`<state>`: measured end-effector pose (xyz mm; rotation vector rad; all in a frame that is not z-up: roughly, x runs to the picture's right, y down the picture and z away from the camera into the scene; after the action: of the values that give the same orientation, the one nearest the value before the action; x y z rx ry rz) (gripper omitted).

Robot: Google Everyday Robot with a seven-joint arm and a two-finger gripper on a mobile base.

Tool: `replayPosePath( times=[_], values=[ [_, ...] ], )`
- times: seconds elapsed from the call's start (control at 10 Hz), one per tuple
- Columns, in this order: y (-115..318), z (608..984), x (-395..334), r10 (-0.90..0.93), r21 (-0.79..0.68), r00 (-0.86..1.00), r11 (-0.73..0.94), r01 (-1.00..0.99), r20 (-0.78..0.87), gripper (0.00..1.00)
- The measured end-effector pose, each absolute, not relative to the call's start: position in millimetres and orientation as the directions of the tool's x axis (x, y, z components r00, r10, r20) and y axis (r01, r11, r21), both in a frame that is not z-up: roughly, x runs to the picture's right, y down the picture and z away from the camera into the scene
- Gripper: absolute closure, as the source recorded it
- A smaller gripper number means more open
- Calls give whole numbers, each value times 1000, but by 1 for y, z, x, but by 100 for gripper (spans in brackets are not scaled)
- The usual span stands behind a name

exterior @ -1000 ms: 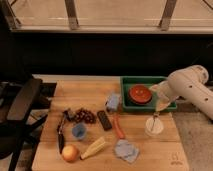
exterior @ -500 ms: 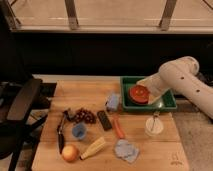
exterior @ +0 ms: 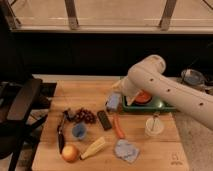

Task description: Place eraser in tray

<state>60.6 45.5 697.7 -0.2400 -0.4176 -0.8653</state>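
The eraser (exterior: 104, 120) is a small black bar lying flat on the wooden table (exterior: 165, 152), near its middle. The dark green tray (exterior: 159, 106) stands at the back right and is mostly hidden behind my white arm. A red-orange bowl (exterior: 144, 97) sits in the tray. My gripper (exterior: 119, 96) is at the end of the arm, by the tray's left edge. It hangs just right of a light blue block (exterior: 113, 102), a short way up and right of the eraser, and is not touching the eraser.
A carrot (exterior: 118, 128) lies right of the eraser, with grapes (exterior: 86, 116) and a blue cup (exterior: 78, 131) to its left. A black-handled tool (exterior: 61, 133), an onion (exterior: 70, 153), corn (exterior: 93, 148), a blue cloth (exterior: 126, 150) and a clear cup (exterior: 154, 127) are also on the table. A black chair (exterior: 20, 102) stands at the left.
My arm has swung left from the table's right side, across the tray, to just right of the light blue block near the table's middle. The objects have not moved.
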Motion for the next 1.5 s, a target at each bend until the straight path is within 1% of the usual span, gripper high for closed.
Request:
replayPosePath(
  times=[0.5, 0.6, 0.7, 1.0, 1.2, 1.5],
  values=[
    [49, 697, 56, -694, -30, 553, 611, 791, 461, 30],
    [51, 698, 54, -700, -28, 531, 592, 806, 478, 30],
    [57, 703, 47, -715, -2, 468, 546, 838, 519, 30],
    [88, 726, 2, -767, 166, 143, 311, 936, 626, 30],
    [108, 746, -6, -752, 199, 67, 259, 945, 656, 30],
    [141, 783, -6, -727, 186, 57, 251, 950, 685, 30]
  ],
)
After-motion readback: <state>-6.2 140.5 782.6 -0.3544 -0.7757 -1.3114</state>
